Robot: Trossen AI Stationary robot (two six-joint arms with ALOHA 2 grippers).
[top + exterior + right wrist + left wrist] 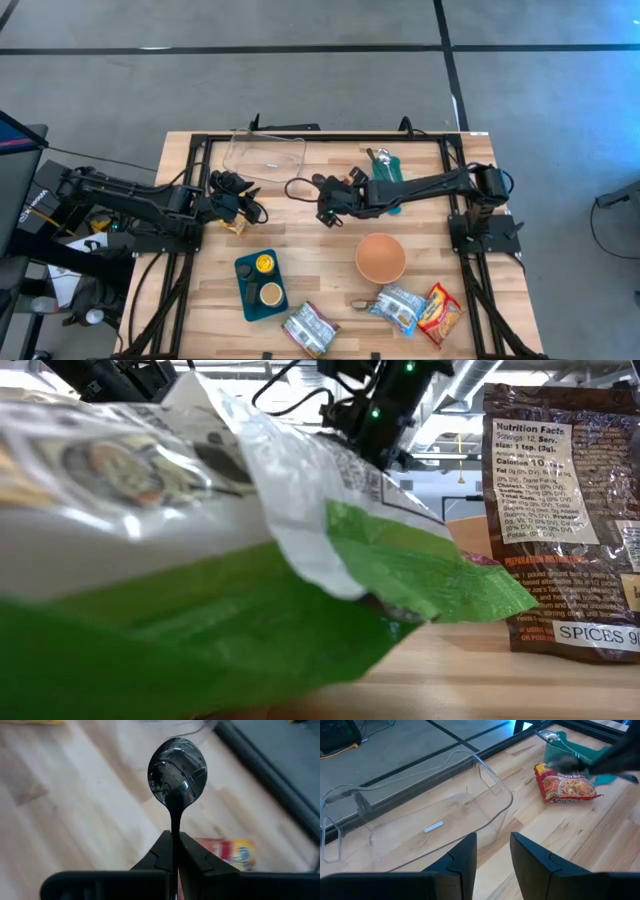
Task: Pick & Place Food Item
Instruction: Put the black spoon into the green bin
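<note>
The big wooden surface [330, 250] has two dark arms on it. The left arm comes in from the left side, and the right arm reaches in from the right toward the middle.

At the far edge sits a clear box [262, 158]. Nearer the front are an orange bowl [380, 258] and a few food bags, like the silver bag [400, 308].

The left claw [493, 837] hangs just beside the clear box. Its fingers are a little way apart and it holds nothing.

The right claw [172, 835] is over the middle of the surface. It is pinched tight on the handle of a shiny spoon [176, 770], and the round end sticks out in front.

The food to move looks like the red noodle pack [565, 785]. It lies flat on the wood, next to a teal thing [570, 750]. In the right wrist view it shows low down, close under the right claw but not touching it. It is well apart from the left claw.

I think the picking step has not begun, because no claw has food in it. The right claw is full, so it must first put the spoon down. Or the left claw could reach across, open wider, and come down over the pack. Where the pack should go I cannot tell; the clear box is my guess.
</note>
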